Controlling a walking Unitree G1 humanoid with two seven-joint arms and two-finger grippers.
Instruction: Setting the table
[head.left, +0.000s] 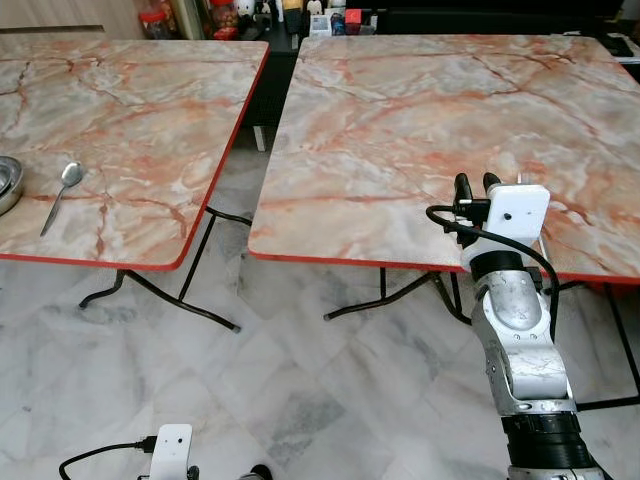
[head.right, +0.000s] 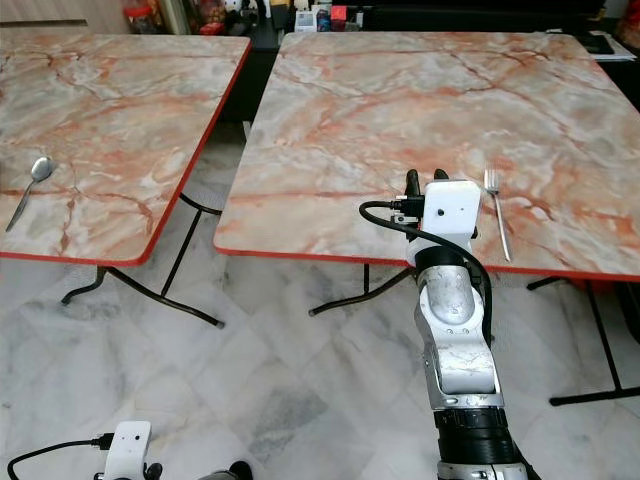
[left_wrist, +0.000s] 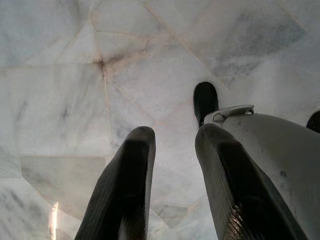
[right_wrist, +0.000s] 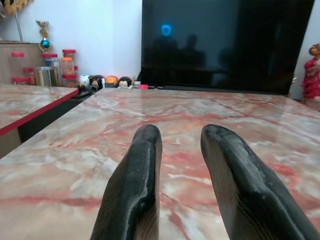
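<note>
Right gripper (head.right: 424, 180) hovered open and empty over our table's (head.right: 400, 100) near edge; we saw the fork (head.right: 497, 210) just beside it.

Both tables (head.left: 400, 130) have a cream marble pattern with orange-red veins and a red edge. The floor (head.left: 300, 400) is grey-white marble tile, and the spoon (head.left: 62, 190) is silver.

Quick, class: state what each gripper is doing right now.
Left gripper: open, empty, hanging low over the floor.
Right gripper: open, empty, over the near edge of the right table.
</note>
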